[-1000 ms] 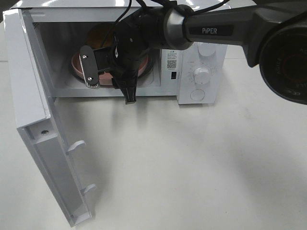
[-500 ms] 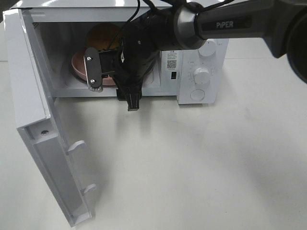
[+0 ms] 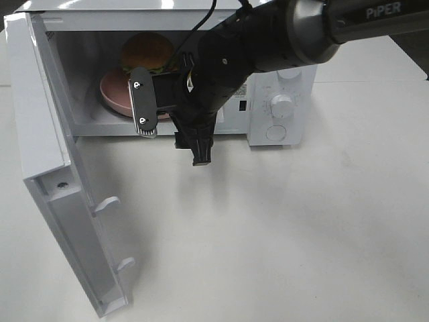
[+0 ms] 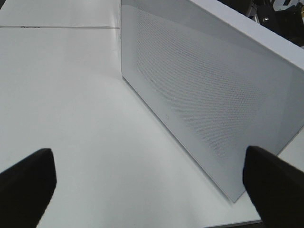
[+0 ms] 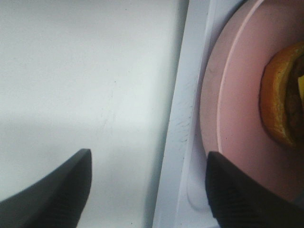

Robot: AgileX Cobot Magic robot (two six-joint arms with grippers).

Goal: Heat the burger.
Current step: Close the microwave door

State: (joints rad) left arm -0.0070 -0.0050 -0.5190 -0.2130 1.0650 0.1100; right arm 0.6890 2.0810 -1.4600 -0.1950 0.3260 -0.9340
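Note:
The burger (image 3: 146, 54) sits on a pink plate (image 3: 112, 90) inside the open white microwave (image 3: 281, 74). My right gripper (image 3: 173, 127) is open and empty. It hangs just outside the front of the oven's opening, one finger (image 3: 143, 100) in front of the plate and the other over the table. In the right wrist view the gripper (image 5: 147, 190) straddles the oven's sill, with the plate (image 5: 237, 118) and the burger's edge (image 5: 285, 99) beyond it. My left gripper (image 4: 152, 190) is open and empty, facing a white dotted panel (image 4: 209, 90). It does not show in the exterior high view.
The microwave door (image 3: 47, 168) stands swung wide open on the left, with latch hooks (image 3: 107, 203) sticking out. The control knobs (image 3: 281, 105) are on the oven's right side. The white table (image 3: 288, 235) lies in front.
My right gripper has pulled back out of the oven and to the right, still open. The burger and plate stay inside and show more fully now.

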